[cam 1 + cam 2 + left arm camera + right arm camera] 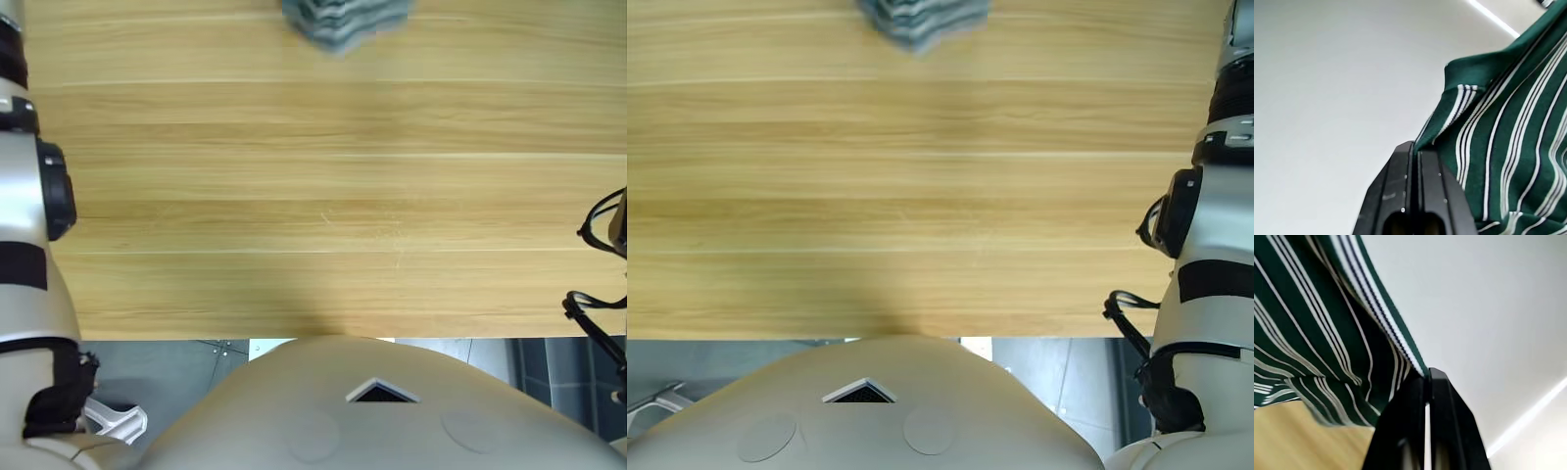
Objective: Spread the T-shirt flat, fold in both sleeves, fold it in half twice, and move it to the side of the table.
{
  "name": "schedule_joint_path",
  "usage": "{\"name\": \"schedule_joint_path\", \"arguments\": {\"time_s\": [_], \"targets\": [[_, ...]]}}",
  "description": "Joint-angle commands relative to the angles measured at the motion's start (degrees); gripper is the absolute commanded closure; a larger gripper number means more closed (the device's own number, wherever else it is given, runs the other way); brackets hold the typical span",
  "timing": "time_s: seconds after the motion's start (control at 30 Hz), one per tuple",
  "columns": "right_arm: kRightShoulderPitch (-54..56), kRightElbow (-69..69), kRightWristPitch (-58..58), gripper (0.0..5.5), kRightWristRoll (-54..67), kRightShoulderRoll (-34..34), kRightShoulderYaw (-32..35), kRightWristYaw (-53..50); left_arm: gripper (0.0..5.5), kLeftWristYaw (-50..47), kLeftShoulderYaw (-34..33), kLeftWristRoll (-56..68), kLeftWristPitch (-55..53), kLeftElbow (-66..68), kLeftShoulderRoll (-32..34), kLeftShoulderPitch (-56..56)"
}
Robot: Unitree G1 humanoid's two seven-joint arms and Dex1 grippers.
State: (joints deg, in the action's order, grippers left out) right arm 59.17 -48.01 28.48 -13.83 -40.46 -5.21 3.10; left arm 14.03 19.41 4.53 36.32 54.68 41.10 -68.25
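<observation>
Over the far part of the counter (pixel 313 196) the green, white-striped T-shirt (pixel 343 22) hangs in the air, its lowest folds dipping into the top edge of the head views, blurred and bunched rather than laid out; whether any of it touches the wood I cannot tell, though the right wrist view shows cloth draping loosely with bare wood beneath it. At one end of the cloth the left fingers (pixel 1398 183) are pressed together with a hemmed edge of the shirt pinched at their tips; at the other the right fingers (pixel 1400 431) are likewise closed on a banded hem, with ceiling and not wood behind both, so the arms are raised high. Nearer the robot the wood carries nothing that bears on the task. As a judgement, the work is at its very first step: the shirt is held up by two edges, apparently to be let down and spread; it is not yet flat; neither sleeve is folded in; neither halving is made; the move to the side is yet to come, so nearly the whole task remains.
</observation>
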Motion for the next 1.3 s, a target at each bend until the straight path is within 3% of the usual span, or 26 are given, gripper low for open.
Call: {"name": "schedule_joint_path", "arguments": {"time_s": [0.03, 0.1, 0.2, 0.33, 0.43, 0.6, 0.83, 1.13, 1.3], "targets": [[-19.84, -13.32, 12.32, 5.49, -5.91, -3.56, -0.36, -14.28, 5.5, -8.3, -1.19, -9.04, 13.12, 11.98, 2.41, 19.68], [-27.17, -13.51, 16.88, 5.49, -4.76, 0.46, -2.13, -8.09, 5.5, -8.35, 2.4, -14.46, 18.88, 11.45, 0.17, 29.4], [-34.36, -12.66, 20.33, 5.49, -4.18, 3.28, -6.17, 3.36, 5.5, -4.44, 2.49, -15.14, 24.76, 10.29, -3.85, 39.18], [-44.92, -4.71, 21.59, 5.49, 2.02, 0.94, -10.63, 26.93, 5.5, 5.41, 6.03, -18.35, 27.05, 6.34, -5.23, 48.7], [-49.73, -0.37, 18.63, 5.49, 5.67, -0.95, -11.33, 36.96, 5.5, 10.14, 7.23, -19.09, 27.19, 0.81, -4.03, 53.44], [-54.78, 6.49, 12.58, 5.49, 9.29, -3.81, -11.31, 44.64, 5.5, 16.98, 8.73, -18.42, 25.28, -10.99, -0.28, 61.5], [-66.51, 20.75, 8.42, 4.33, 17.53, -9.34, -9.69, 52.12, 5.5, 23.51, 8.71, -14.61, 20.19, -28.18, 6.97, 72.44], [-77.14, 33.75, 6.84, 3.21, 25.49, -11.94, -8.47, 57.91, 5.5, 23.53, 5.06, -16.4, 18.36, -26.17, 9.89, 74.26], [-77.76, 39.05, 5.74, 2.5, 31.18, -11.32, -3.62, 58.36, 5.5, 22.77, 1.89, -14.39, 19.03, -28.95, 10.42, 75.18]]}}
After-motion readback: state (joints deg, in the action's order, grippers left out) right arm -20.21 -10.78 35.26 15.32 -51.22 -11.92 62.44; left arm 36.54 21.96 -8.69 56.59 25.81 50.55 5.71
